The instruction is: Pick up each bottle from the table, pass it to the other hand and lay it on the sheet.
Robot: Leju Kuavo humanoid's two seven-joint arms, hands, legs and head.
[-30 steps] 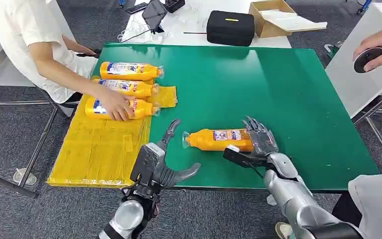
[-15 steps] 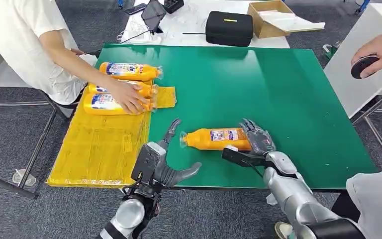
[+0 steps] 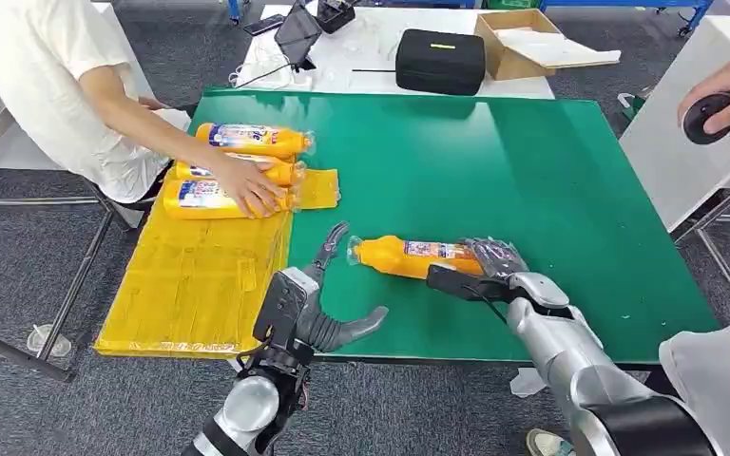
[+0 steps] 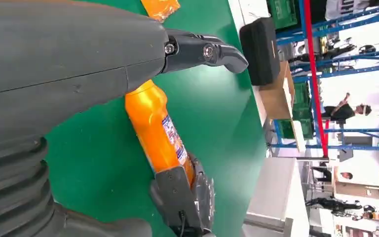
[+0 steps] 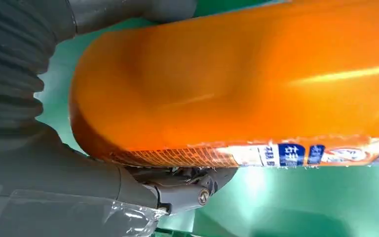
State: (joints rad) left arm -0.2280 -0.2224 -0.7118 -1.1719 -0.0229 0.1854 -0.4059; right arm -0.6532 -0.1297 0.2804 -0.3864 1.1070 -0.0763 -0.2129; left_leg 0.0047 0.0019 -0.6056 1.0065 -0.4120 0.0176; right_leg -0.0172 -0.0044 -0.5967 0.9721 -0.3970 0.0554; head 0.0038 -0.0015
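right hand [image 3: 490, 269] grips the orange bottle [image 3: 407, 256], hiding its base; left hand [image 3: 316, 306] spread, empty.

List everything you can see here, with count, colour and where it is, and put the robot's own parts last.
Bottles on sheet: three, orange, far left, a person's hand on them.
Held bottle: one, orange, mid-table near the front.
Sheet: one, yellow, table's left side.
Table: one, green.
Case: one, black, white desk behind.
Cardboard box: one, brown, beside the case.
Round object: one, dark, in another person's hand, right edge.
Left hand: grey, open, front edge.
Right hand: grey, gripping the bottle's base.
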